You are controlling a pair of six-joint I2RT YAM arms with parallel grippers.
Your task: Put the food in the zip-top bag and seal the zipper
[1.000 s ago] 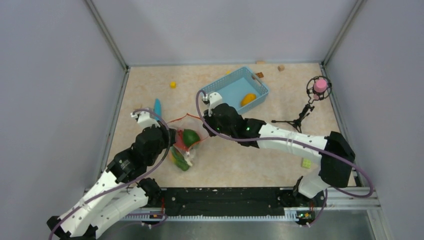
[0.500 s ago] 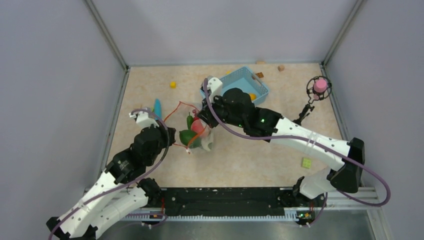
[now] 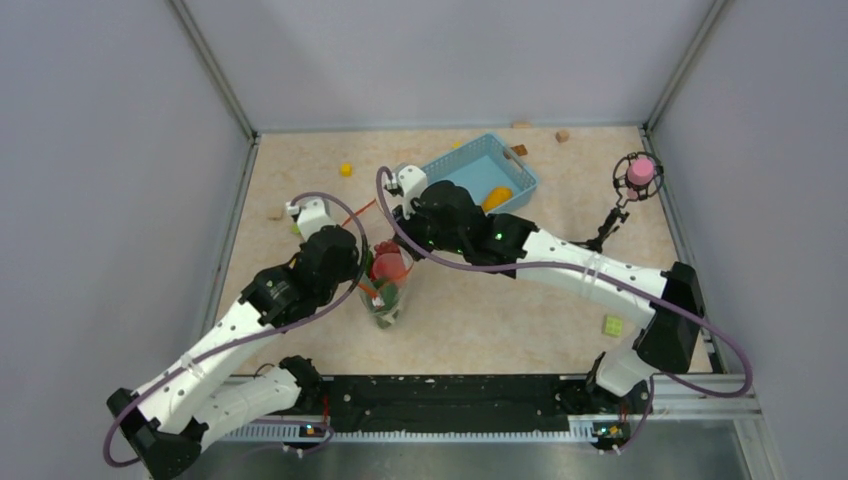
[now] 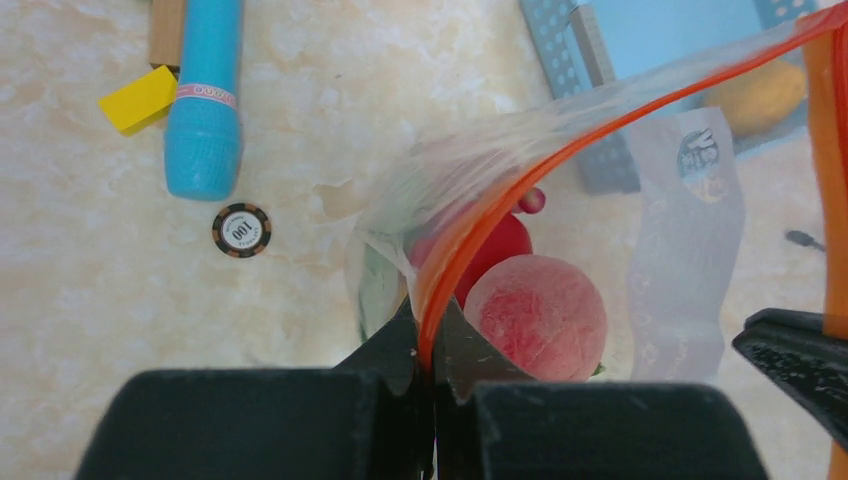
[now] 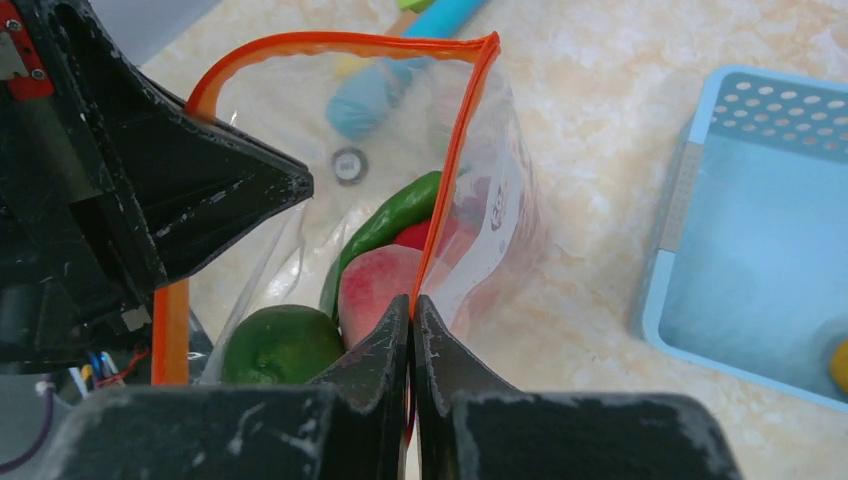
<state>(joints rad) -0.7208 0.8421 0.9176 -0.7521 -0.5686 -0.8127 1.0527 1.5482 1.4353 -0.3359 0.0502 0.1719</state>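
As the two arms meet over the middle of the worktop [image 3: 480, 320], just near-left of the light-blue basket [image 3: 460, 185], the zip-top bag [image 3: 385, 300] is held up between them by its mouth. The left fingers [image 4: 430, 345] are clamped tight on the zipper [image 5: 455, 160] on one side, and the right fingers [image 5: 412, 320] pinch it on the opposite side, so the mouth gapes. Inside sits food: a green fruit [image 5: 282, 345], a pink peach [image 4: 540, 315], a red tomato [image 4: 495, 245] and a long green chili [image 5: 390, 220]. A yellow mango [image 3: 497, 197] lies in the basket.

Beige marbled tabletop [image 3: 500, 310]; plain grey walls [image 3: 450, 60] around.
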